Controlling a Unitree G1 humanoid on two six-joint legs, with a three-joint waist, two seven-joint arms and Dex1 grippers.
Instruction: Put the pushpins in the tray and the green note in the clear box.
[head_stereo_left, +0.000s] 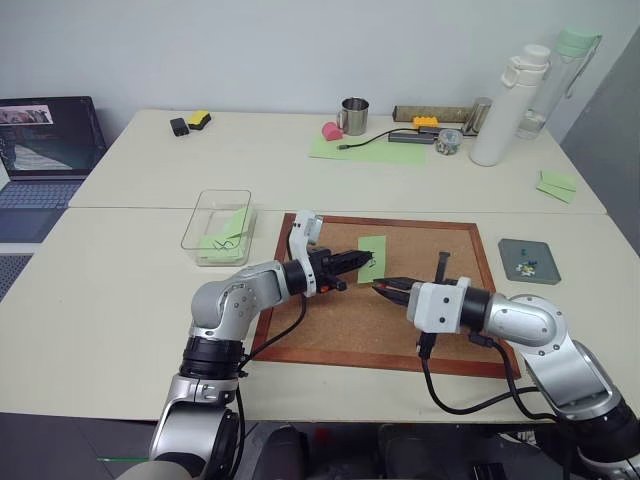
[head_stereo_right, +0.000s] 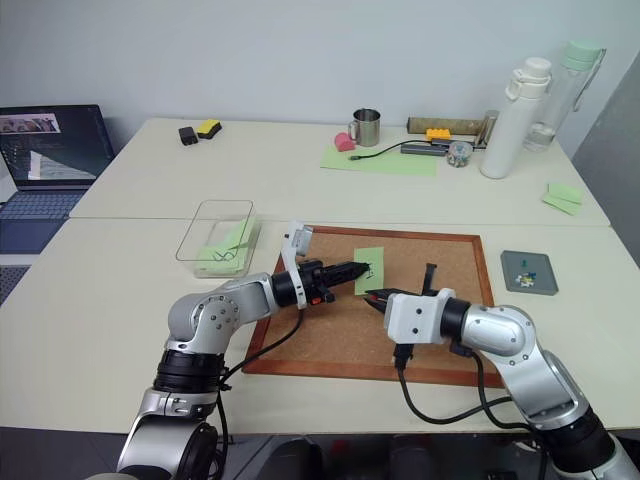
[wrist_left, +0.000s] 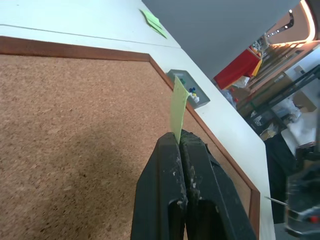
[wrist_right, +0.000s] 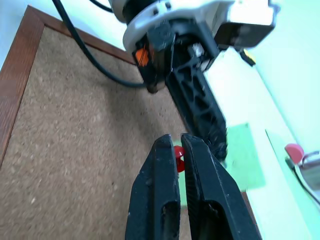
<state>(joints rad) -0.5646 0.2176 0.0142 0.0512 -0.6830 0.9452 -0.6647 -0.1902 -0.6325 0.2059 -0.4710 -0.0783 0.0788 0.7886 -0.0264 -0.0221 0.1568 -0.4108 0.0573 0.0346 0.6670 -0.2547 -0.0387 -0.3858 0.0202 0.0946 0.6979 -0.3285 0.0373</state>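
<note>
The green note is held up over the cork board, a little left of its middle toward the far edge, its longer sides running near to far; from the left wrist it shows edge-on, standing up out of the fingertips. The left gripper points level toward the right and is clamped on the note's near left edge, fingers pressed together with the paper between them. The right gripper points left, just near of the note, pinching a red pushpin whose head alone peeks out between the fingers; its point is hidden. The handwriting on the note is too small to read and partly covered by the left fingertips. Off the board's right side the tray sits flat on the table and holds a few pushpins, blue, green and white heads, hard to count. To the left of the board the clear box holds pale green paper with a dark squiggle on it; I cannot tell what that is. At the far left a laptop is cut off by the frame edge.
</note>
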